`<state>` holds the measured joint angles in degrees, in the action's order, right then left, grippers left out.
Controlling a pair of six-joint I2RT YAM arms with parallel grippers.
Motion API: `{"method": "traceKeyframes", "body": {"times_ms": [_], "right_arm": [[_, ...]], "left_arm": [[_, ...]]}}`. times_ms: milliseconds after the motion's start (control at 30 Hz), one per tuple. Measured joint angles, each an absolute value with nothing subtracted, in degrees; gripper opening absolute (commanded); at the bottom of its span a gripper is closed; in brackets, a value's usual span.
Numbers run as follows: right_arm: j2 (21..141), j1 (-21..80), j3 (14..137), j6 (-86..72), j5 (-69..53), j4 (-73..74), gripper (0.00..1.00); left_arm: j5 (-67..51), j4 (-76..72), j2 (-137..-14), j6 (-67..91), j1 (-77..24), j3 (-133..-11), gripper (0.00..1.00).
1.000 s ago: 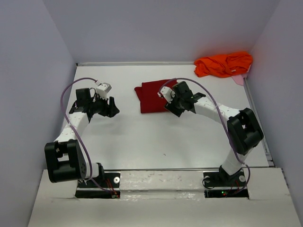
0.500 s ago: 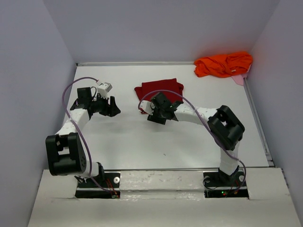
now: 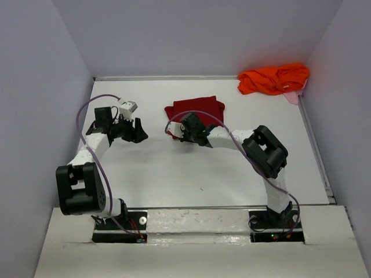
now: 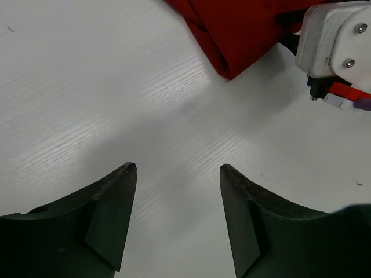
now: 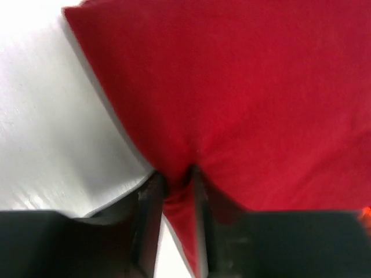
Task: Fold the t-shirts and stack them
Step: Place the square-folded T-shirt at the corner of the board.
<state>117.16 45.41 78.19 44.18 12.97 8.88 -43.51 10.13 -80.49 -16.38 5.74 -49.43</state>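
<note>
A folded crimson t-shirt (image 3: 200, 111) lies at the table's middle back. My right gripper (image 3: 181, 132) sits at its near left corner, and the right wrist view shows the jaws pinched on a fold of the red cloth (image 5: 243, 98) at its edge. A crumpled orange t-shirt (image 3: 273, 78) lies in the far right corner. To the left of the red shirt, my left gripper (image 3: 137, 131) hovers open over bare table, nothing between its fingers (image 4: 116, 202); the red shirt's corner (image 4: 232, 35) shows at the top of the left wrist view.
A pink scrap (image 3: 293, 96) lies under the orange shirt's near edge. Grey walls close in the table (image 3: 191, 174) on three sides. The right arm's white wrist housing (image 4: 336, 40) shows at the upper right of the left wrist view.
My right gripper slid left across the red shirt from its right side to its near left corner and closed on the cloth edge. The left arm stayed in place.
</note>
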Motion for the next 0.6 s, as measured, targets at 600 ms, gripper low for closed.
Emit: {"method": "traceKeyframes", "body": {"times_ms": [600], "right_arm": [[119.26, 45.41, 79.05, 42.44, 12.86, 7.11, 0.00]], "left_arm": [[-56.16, 10.50, -101.93, -11.31, 5.74, -64.84, 0.72]]}}
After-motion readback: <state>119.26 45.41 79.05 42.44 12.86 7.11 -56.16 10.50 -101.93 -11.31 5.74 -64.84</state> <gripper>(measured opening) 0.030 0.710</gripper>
